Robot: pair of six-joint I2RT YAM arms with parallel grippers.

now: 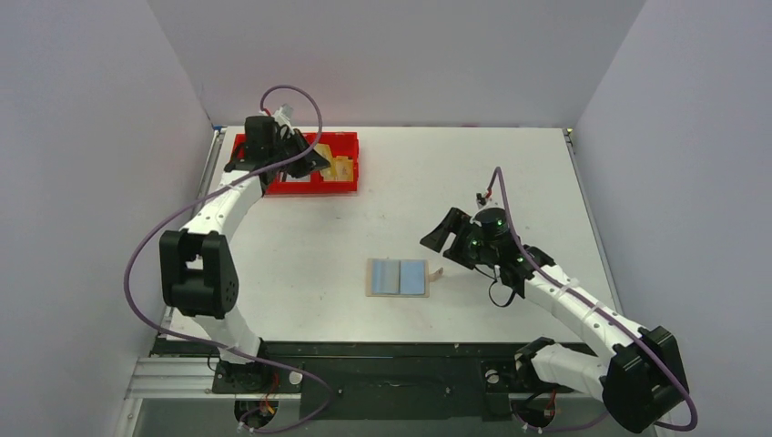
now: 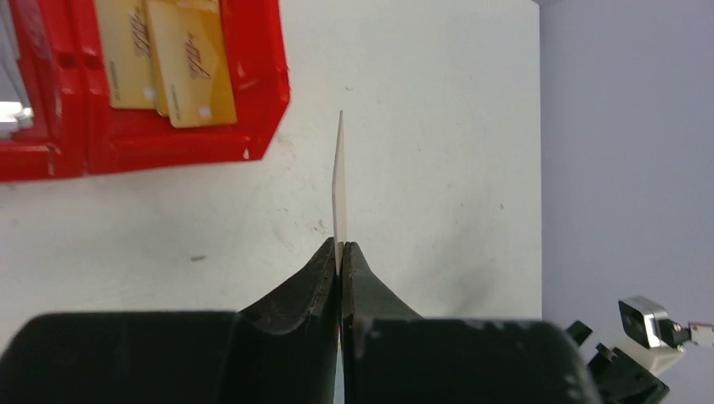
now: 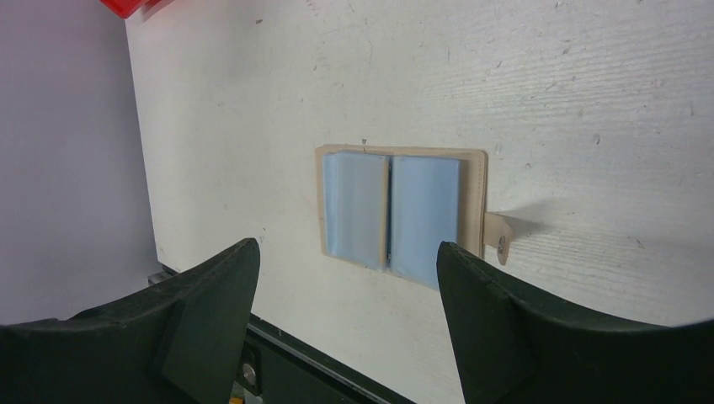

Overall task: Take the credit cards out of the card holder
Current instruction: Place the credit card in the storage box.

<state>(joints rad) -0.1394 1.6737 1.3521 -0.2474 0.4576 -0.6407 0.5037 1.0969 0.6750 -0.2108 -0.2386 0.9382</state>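
While the card holder (image 1: 398, 277) lies opened flat near the middle of the worktop (image 1: 510, 173), the top external view places the left hand (image 1: 305, 157) over the red tray (image 1: 346, 141) at the far left, and the right hand (image 1: 444, 235) just beside the holder's right edge. In the left wrist view, the left hand (image 2: 339, 247) has its fingers pressed together on a thin pale card (image 2: 338, 185), seen edge-on and standing above the bare worktop (image 2: 438, 168) beside the red tray (image 2: 261, 84), where gold cards (image 2: 189, 67) lie in one compartment. In the right wrist view, the right hand (image 3: 345, 246) is spread wide and holds nothing. The card holder (image 3: 476, 202) lies below it with pale blue-grey inner sleeves in its halves and a strap tab (image 3: 501, 236) projecting sideways. The step in hand appears to be depositing one extracted card. The next move likely calls for releasing it over a tray compartment, then lowering the right hand to catch one card edge without dragging the holder.
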